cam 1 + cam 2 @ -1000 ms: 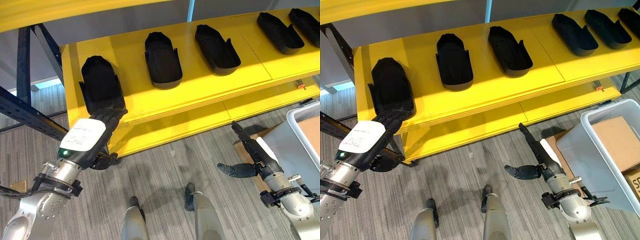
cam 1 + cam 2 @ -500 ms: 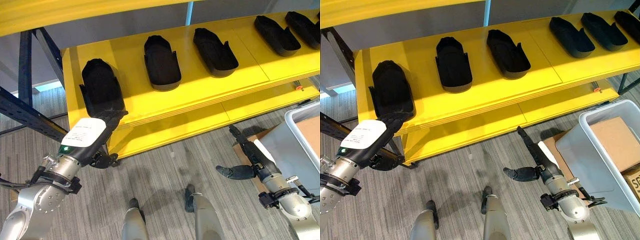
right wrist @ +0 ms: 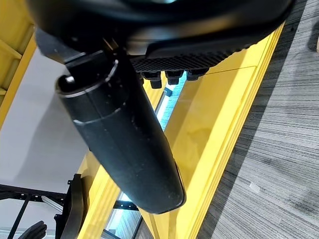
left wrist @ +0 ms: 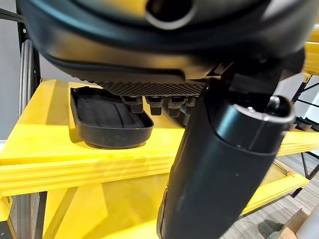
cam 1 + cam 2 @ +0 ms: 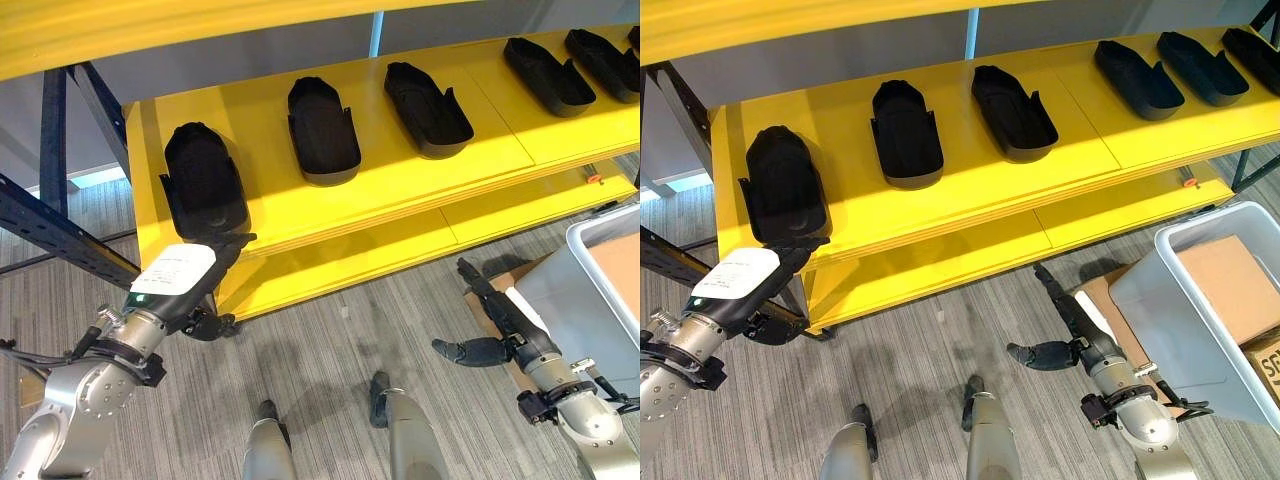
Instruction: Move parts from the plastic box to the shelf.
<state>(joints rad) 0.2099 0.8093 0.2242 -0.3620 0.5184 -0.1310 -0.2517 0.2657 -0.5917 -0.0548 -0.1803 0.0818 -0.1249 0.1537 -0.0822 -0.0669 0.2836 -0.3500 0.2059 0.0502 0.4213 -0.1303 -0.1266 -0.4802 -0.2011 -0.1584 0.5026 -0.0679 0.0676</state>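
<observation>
Several black shoe-shaped parts lie in a row on the yellow shelf (image 5: 400,180). The leftmost part (image 5: 203,180) lies near the shelf's left end and also appears in the left wrist view (image 4: 107,117). My left hand (image 5: 175,280) is open, its straight fingers reaching the shelf's front edge just short of that part's near end. Nothing is in it. My right hand (image 5: 500,315) hangs open and holds nothing, low over the floor beside the plastic box (image 5: 1160,300).
More parts lie further right along the shelf (image 5: 322,130) (image 5: 428,95) (image 5: 548,70). A lower yellow board (image 5: 330,260) runs under the shelf. A dark blue frame post (image 5: 50,220) stands at the left. The box holds a cardboard carton (image 5: 1230,285).
My left hand has sunk a little. The right hand has sunk slightly. The camera has shifted a bit.
</observation>
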